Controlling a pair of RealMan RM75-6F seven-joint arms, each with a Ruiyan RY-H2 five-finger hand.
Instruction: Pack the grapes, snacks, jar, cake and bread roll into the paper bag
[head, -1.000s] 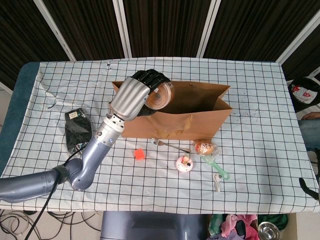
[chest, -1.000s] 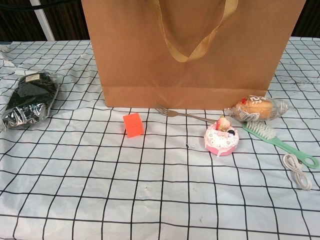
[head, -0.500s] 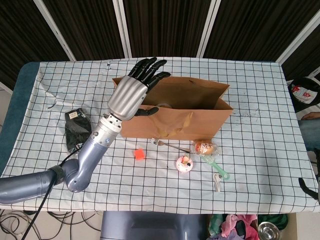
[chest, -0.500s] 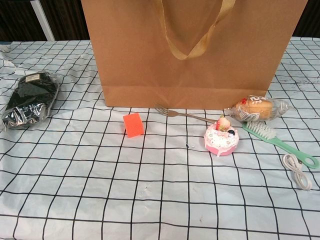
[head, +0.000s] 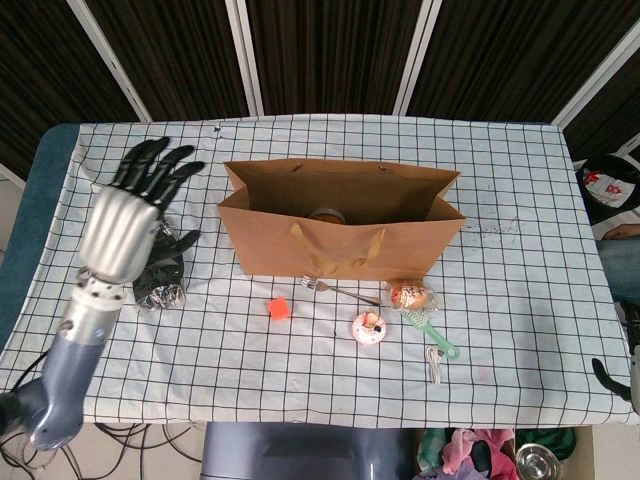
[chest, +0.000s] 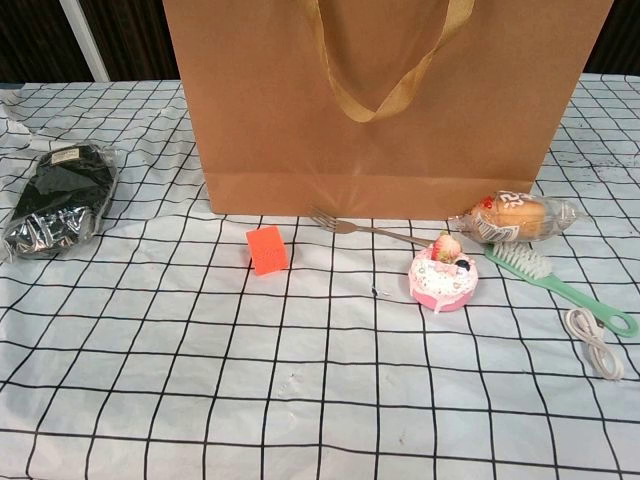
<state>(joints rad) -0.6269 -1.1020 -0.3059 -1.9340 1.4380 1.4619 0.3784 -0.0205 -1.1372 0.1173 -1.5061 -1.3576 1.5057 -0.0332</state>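
I had my left hand (head: 118, 225) over the black snack packet (chest: 58, 197), fingers (head: 160, 170) spread and holding nothing. The jar (head: 324, 214) sat inside the paper bag (head: 340, 245). The wrapped bread roll (chest: 512, 216) lay against the bag's front, the pink cake (chest: 443, 277) just before it. My right hand was partly in sight at the far right.

Odds and ends on the checked cloth

A black-gridded white cloth (chest: 200, 400) covers the tabletop. On it lie an orange cube (chest: 266, 249), a metal fork (chest: 360, 229) with tines pointing left, a green brush (chest: 555, 280) with white bristles, and a coiled white cable (chest: 594, 355) just beside the brush handle. Dark panelled screens (head: 320, 50) stand behind.
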